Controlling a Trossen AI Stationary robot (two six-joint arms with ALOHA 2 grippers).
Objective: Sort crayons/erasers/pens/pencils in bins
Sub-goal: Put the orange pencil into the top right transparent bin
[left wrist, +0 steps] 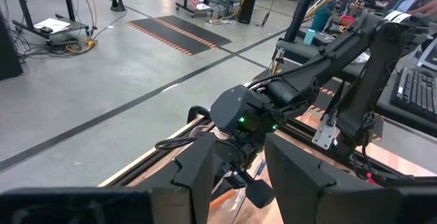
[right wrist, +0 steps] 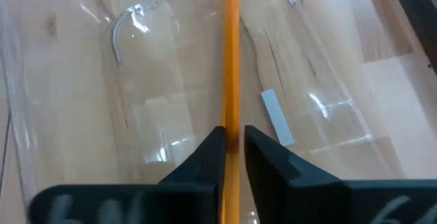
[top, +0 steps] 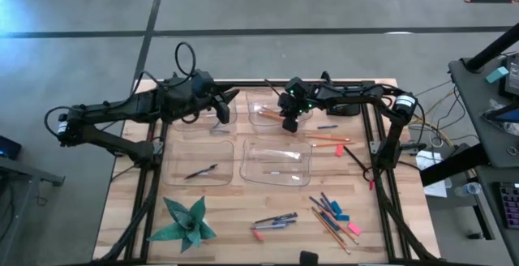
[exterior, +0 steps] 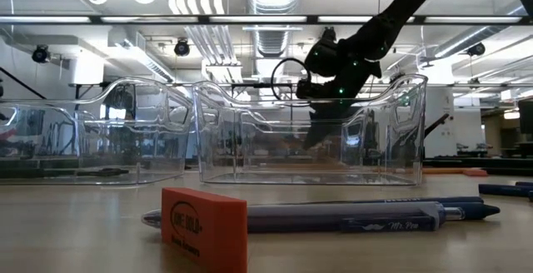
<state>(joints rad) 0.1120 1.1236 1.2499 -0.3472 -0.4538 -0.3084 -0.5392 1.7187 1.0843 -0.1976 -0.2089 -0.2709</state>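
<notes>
My right gripper (top: 289, 122) is down inside the far right bin (top: 261, 121), shut on an orange pencil (right wrist: 231, 60). It also shows in the low view (exterior: 316, 131) behind the clear walls. My left gripper (top: 225, 105) is open and empty above the far left bin (top: 195, 128); its fingers (left wrist: 198, 169) frame the right arm. Loose pencils (top: 328, 139) lie right of the bins. More pencils, blue crayons and erasers (top: 334, 213) lie at the near right. Pens (top: 276, 220) and a pink eraser (top: 258, 235) lie near the front. My right gripper pinches the pencil's shaft (right wrist: 231, 125) between its two fingers (right wrist: 205, 157), coming down from above into the bin. The pencil runs on ahead of the fingertips over the bin's floor. Whether it rests on the floor I cannot tell.
The near left bin (top: 174, 173) holds a dark pen (top: 200, 171). The near right bin (top: 304, 167) holds a thin stick. A small pale strip (right wrist: 276, 118) lies in the far right bin. A green paper star (top: 185, 221) sits at the near left. An orange eraser (exterior: 204, 223) and a pen (exterior: 350, 215) lie close to the low camera.
</notes>
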